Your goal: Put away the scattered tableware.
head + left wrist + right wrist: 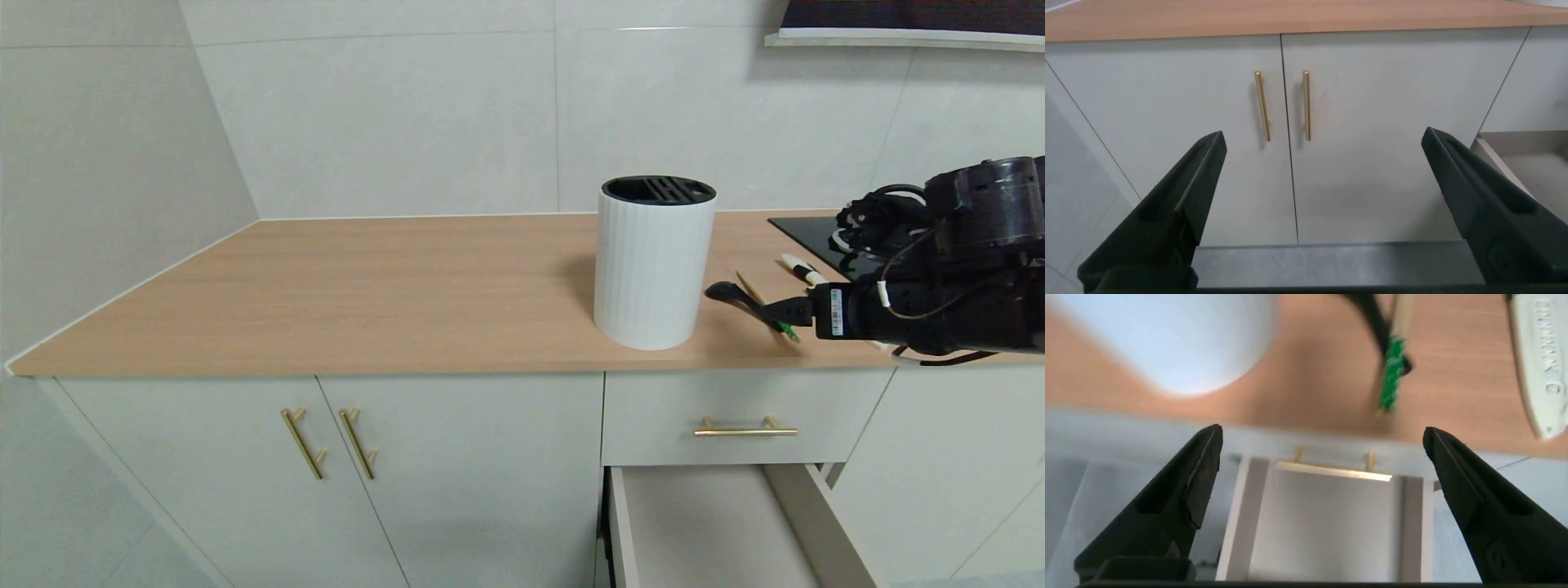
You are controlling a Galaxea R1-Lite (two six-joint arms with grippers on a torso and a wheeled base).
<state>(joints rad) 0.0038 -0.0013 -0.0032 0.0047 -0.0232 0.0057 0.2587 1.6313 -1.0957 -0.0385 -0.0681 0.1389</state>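
While the right gripper (1321, 434) is spread wide with nothing held, a green-tipped chopstick (1392, 367) and a black spoon (1368, 314) are seen just beyond its fingertips on the wooden counter (408, 286), with a white ribbed utensil holder (653, 269) beside them. The left gripper (1323, 137) is likewise held wide, facing cabinet doors (1372, 163).

White holder (1184, 335) blurred and cropped; white-handled utensil (802, 270) partly behind the right arm (939, 314).

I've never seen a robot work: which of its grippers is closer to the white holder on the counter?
Right. The right gripper hovers at the front edge of the counter, just right of the white holder; the left gripper hangs lower, facing the cabinet doors.
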